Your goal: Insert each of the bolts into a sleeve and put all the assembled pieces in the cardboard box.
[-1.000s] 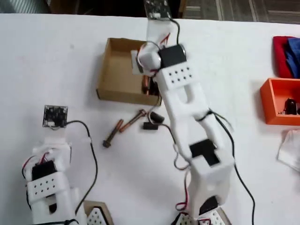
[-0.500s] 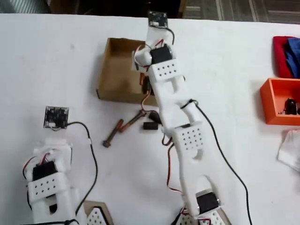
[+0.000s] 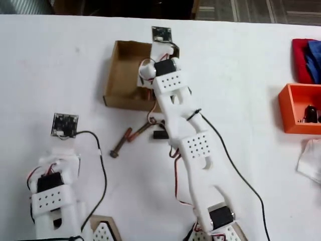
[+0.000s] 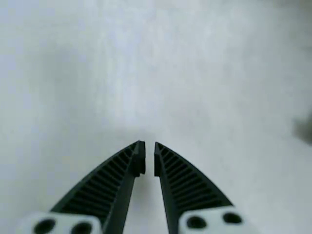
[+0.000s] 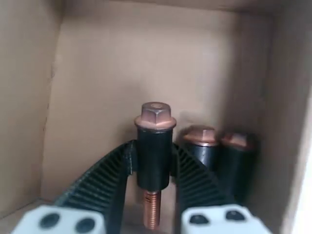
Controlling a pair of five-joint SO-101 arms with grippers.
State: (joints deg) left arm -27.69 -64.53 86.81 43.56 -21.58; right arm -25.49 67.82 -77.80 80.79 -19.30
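The right arm (image 3: 195, 145) stretches out, right gripper (image 5: 153, 158) squeezing a sleeved bolt (image 5: 155, 117) inside the cardboard box (image 5: 97, 73); left gripper (image 4: 147, 158) jaws sit together

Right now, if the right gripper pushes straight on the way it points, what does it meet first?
Likely the box: its inner cardboard face, floor or wall unclear. The right gripper is shut on a sleeved bolt inside it; two finished pieces sit off to one side.
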